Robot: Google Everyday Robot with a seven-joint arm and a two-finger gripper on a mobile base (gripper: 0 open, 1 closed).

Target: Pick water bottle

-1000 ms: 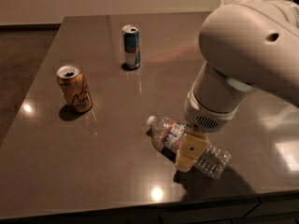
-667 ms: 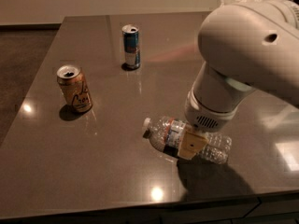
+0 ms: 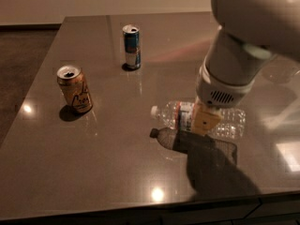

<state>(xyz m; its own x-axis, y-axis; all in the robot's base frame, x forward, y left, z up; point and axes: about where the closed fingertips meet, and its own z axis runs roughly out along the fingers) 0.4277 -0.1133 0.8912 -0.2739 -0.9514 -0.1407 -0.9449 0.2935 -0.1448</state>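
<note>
The water bottle (image 3: 228, 122) is clear ribbed plastic with a white cap and a white-blue label. It hangs level a little above the dark table (image 3: 93, 172), cap pointing left, with its shadow (image 3: 168, 139) on the table below it. My gripper (image 3: 202, 121) comes down from the big white arm (image 3: 243, 46) at the upper right and is shut on the bottle's middle, just right of the label. One tan finger (image 3: 206, 117) shows in front of the bottle; the other is hidden behind it.
An orange soda can (image 3: 75, 89) stands at the left of the table. A slim blue-silver can (image 3: 131, 46) stands farther back near the middle. The table's front edge runs along the bottom of the view, and dark floor lies to the left.
The bottle lay tilted on the table with the gripper over it. It now sits higher and level in the gripper, apart from its shadow. The cans have not moved.
</note>
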